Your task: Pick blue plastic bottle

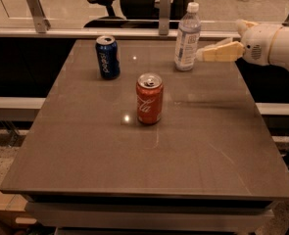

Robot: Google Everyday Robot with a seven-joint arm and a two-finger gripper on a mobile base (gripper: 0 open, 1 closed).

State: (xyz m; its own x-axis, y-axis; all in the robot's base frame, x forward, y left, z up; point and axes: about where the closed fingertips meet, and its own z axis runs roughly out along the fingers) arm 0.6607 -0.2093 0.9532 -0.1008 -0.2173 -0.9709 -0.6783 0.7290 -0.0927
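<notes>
The hand [208, 54] hangs above the far right part of the worktop [183, 146], just right of the blue plastic bottle [187, 38] and level with its label. It is open. As I judge it, the reach should come in level from the right, take the body at the label and close gently, because so tall a bottle probably tips easily. The bottle stands upright near the far edge, right of centre. It is clear, with a white cap and a pale bluish label, and stands well apart from the blue can [107, 58] and red can [149, 98].
</notes>
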